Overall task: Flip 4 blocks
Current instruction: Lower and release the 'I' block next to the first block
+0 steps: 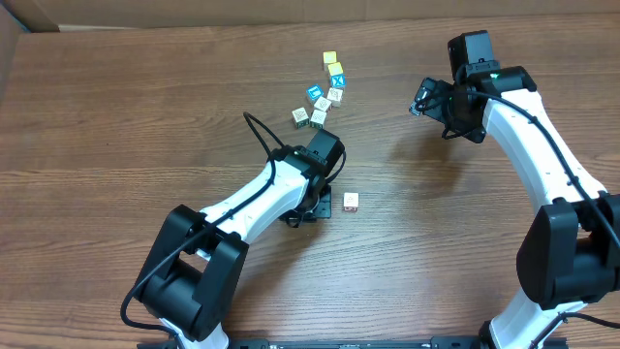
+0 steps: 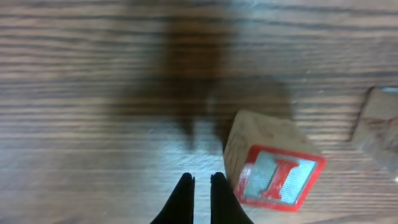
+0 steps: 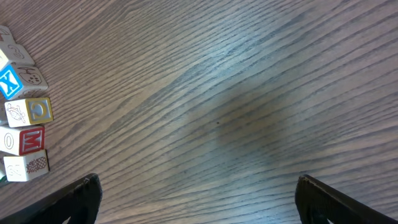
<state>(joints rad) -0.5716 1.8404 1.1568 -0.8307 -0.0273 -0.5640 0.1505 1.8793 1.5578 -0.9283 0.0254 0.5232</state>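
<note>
One block [image 1: 351, 202] lies alone on the table, a pale wooden cube; its tilted face shows a red letter I in a red border [image 2: 273, 165]. My left gripper [image 1: 325, 206] is down at the table just left of it. Its black fingertips [image 2: 201, 182] are shut with nothing between them, the block just to their right. More blocks sit in a cluster [image 1: 320, 97] at the back middle, among them a red-faced one [image 3: 25, 140] and a pale one [image 3: 25, 167]. My right gripper [image 1: 423, 100] hovers right of that cluster, open [image 3: 199, 199] over bare wood.
Blue-faced [image 1: 315, 92] and yellow-faced [image 1: 330, 58] cubes are mixed into the same cluster; a blue X cube [image 3: 9, 81] and a yellow-bordered one [image 3: 31, 111] show at the left edge of the right wrist view. The left arm's cable [image 1: 260, 131] loops above the table.
</note>
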